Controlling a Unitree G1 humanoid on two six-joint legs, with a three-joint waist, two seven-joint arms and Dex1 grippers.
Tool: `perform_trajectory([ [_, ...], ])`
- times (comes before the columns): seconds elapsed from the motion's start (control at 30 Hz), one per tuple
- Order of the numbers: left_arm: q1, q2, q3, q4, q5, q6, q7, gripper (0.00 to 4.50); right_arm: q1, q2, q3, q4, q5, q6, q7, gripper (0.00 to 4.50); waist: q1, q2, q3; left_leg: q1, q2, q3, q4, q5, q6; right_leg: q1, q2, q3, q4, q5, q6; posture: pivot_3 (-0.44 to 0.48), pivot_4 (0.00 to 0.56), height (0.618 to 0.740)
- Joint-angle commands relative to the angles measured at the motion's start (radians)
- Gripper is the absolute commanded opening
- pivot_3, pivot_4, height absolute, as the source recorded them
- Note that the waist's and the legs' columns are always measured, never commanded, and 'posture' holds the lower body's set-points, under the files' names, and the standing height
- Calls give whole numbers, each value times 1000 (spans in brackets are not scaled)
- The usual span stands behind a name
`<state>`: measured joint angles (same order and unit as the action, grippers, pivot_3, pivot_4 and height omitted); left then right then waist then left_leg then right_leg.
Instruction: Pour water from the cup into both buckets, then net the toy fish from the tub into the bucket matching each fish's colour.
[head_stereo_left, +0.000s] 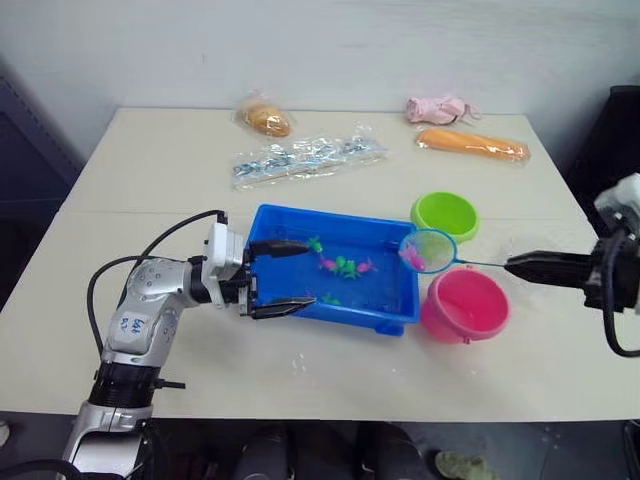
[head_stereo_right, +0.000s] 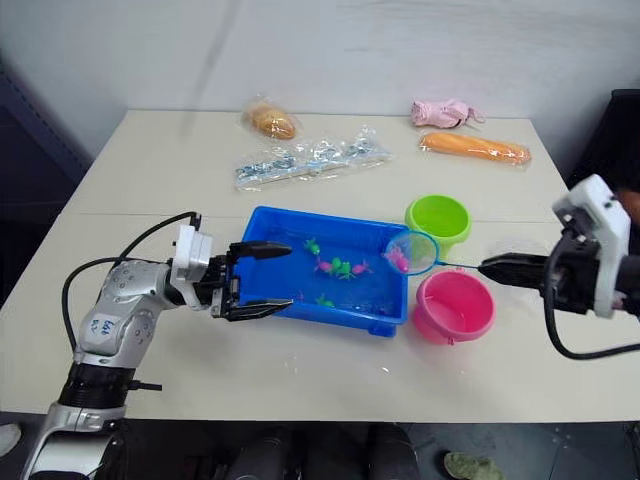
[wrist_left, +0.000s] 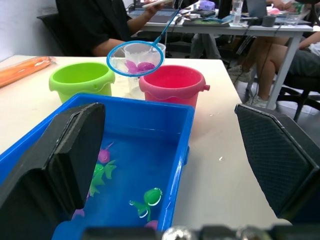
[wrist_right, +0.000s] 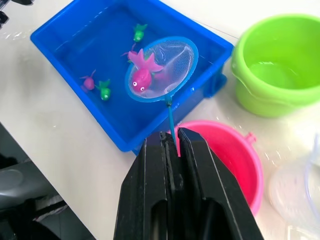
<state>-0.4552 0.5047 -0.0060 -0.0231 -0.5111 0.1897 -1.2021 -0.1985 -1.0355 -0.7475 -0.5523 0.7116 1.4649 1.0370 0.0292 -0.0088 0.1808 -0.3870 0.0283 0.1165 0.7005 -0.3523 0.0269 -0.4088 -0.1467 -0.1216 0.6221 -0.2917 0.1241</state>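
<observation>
Fingers of the right gripper (wrist_right: 172, 137) are pressed together on the thin handle of the net (wrist_right: 162, 70), holding it out level. The net hoop sits above the right end of the tub (head_stereo_left: 290, 225), near the rim closest to the buckets, and carries one pink fish (wrist_right: 142, 75) in its mesh. Fingers of the left gripper (head_stereo_left: 285, 277) are spread wide apart, both above the left end of the tub; contact with the tub walls cannot be confirmed. Inside the tub, several small green and pink toy fish (head_stereo_left: 345, 266) lie in shallow water. The green bucket (head_stereo_left: 445, 215) stands just beyond the tub's far right corner, and the pink bucket (head_stereo_left: 465, 305) stands just beside the tub's near right corner. Both buckets hold water. At the far edge of the table (head_stereo_left: 150, 180) lie several packaged items (head_stereo_left: 305, 157).
</observation>
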Motion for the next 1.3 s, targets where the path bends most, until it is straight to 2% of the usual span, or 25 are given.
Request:
perform_trajectory([
  [0.03, -39, -20, -25, 27, -15, 1, -40, 4470, 105, 103, -206, -125, 11, -36, -50, 0, 0, -1, -1, 0, 0, 0, 0, 0, 0, 0, 0, 0, 0, 0, 0, 0, 150, 740],
  [0.2, -76, -37, -48, 67, -5, -3, -78, 4470, 270, 225, -299, -217, -9, -183, -92, 0, -3, -1, -1, 1, -2, 0, 0, 0, 0, 1, 1, 2, 0, 1, 1, 0, 150, 740],
  [0.3, -88, -42, -53, 81, -3, -5, -91, 4470, 388, 282, -297, -249, -44, -347, -78, 0, -4, 0, -1, 1, -4, 1, 0, 0, 0, 0, 2, 2, 0, 1, 1, 0, 150, 740],
  [0.5, -80, -51, -63, 70, 7, -9, -95, 4470, 637, 455, -130, -154, -336, -1038, -7, 0, -3, 0, -1, 2, -4, 2, -1, 0, 0, 1, 2, 3, -1, 1, 1, 0, 150, 740],
  [0.6, -69, -52, -63, 49, 3, 3, -89, 4470, 664, 519, -103, -89, -370, -1227, -33, 0, -6, 0, -1, 3, -5, 3, -1, 0, 0, 1, 2, 5, -1, 1, 2, 0, 150, 740],
  [0.7, -62, -50, -60, 36, 1, 10, -83, 4470, 691, 520, -82, -47, -412, -1357, -35, 0, -11, 1, -2, 6, -5, 4, -1, 1, 0, 2, 2, 7, -1, 2, 3, 0, 150, 740],
  [0.83, -57, -53, -60, 20, -1, 16, -69, 4470, 705, 513, -69, 8, -494, -1538, -72, 0, -10, 1, -1, 17, 0, 4, -4, 0, -1, 13, 4, 7, -4, 0, 1, 0, 150, 740],
  [1.07, -51, -60, -62, -2, -2, 25, -45, 4470, 710, 480, -30, 98, -668, -1875, -152, 0, -8, 1, -1, 18, 2, 4, -3, -1, -1, 13, 3, 8, -5, 0, 0, 0, 150, 740],
  [1.17, -47, -63, -62, -10, -3, 29, -35, 4470, 713, 464, -31, 165, -835, -2097, -237, 0, -8, 1, -1, 18, 2, 4, -3, -1, -1, 14, 3, 8, -5, 0, 0, 0, 150, 740],
  [1.3, -42, -62, -65, -20, -5, 37, -30, 4470, 691, 443, -55, 235, -984, -2239, -366, 0, -10, 1, -1, 18, 2, 4, -3, -1, -1, 14, 3, 8, -5, 0, 0, 0, 150, 740],
])
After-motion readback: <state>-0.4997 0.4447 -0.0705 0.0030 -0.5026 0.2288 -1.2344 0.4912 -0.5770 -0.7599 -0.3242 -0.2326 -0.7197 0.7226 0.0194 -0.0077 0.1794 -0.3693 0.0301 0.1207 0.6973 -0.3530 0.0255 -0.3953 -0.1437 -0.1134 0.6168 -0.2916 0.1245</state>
